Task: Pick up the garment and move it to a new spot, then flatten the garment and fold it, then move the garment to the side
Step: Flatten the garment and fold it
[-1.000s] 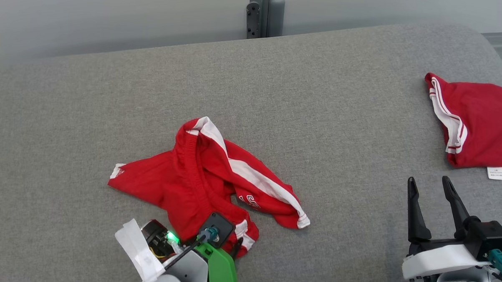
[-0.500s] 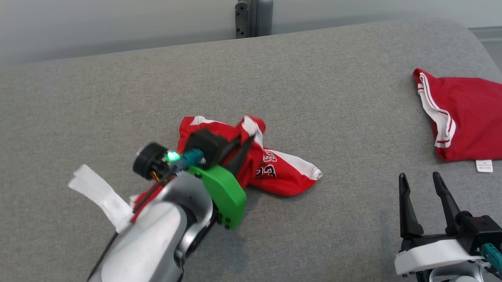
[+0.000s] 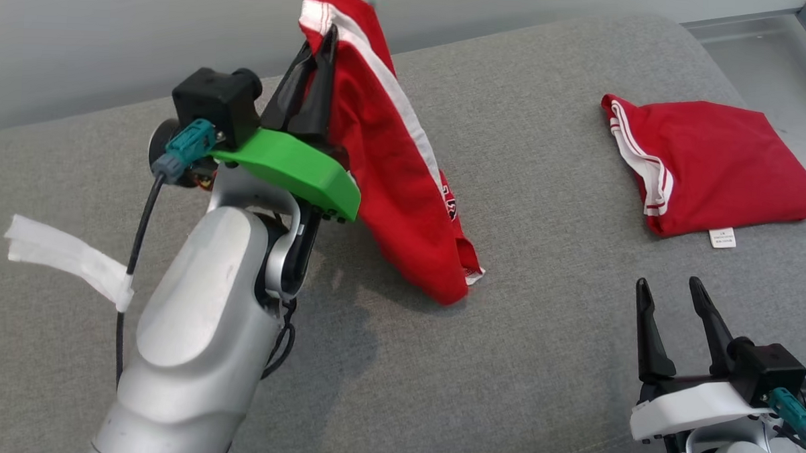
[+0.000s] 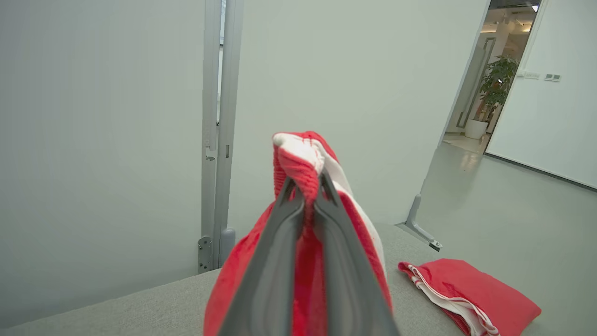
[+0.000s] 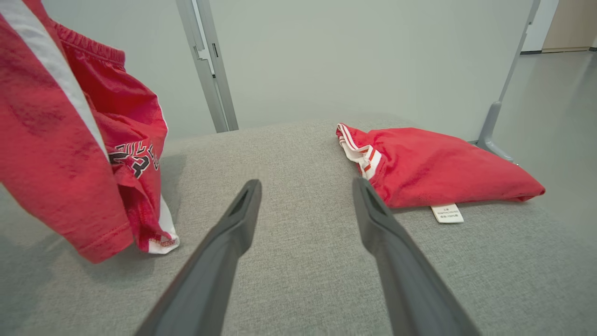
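The garment [image 3: 392, 166] is a pair of red shorts with white side stripes and a black print. It hangs from my left gripper [image 3: 319, 49], which is shut on its elastic waistband high above the grey surface. Its lower hem hangs clear of the cushion. From the left wrist, my two fingers pinch the bunched waistband of the garment [image 4: 298, 163]. Off to the right wrist's left the garment [image 5: 70, 154] dangles. My right gripper [image 3: 669, 296] stands open at the lower right with nothing between its fingers, shown again as my right gripper [image 5: 305, 186].
A folded red garment [image 3: 707, 167] with white trim and a label lies at the right end of the grey cushioned surface [image 3: 540, 338]. A grey post [image 4: 219, 121] stands behind the surface. A white tape strip [image 3: 67, 258] hangs off my left arm.
My left gripper closed on the shorts' waistband and rose high, pulling the shorts off the surface until they hang. The head camera has shifted. My right gripper stayed open and still.
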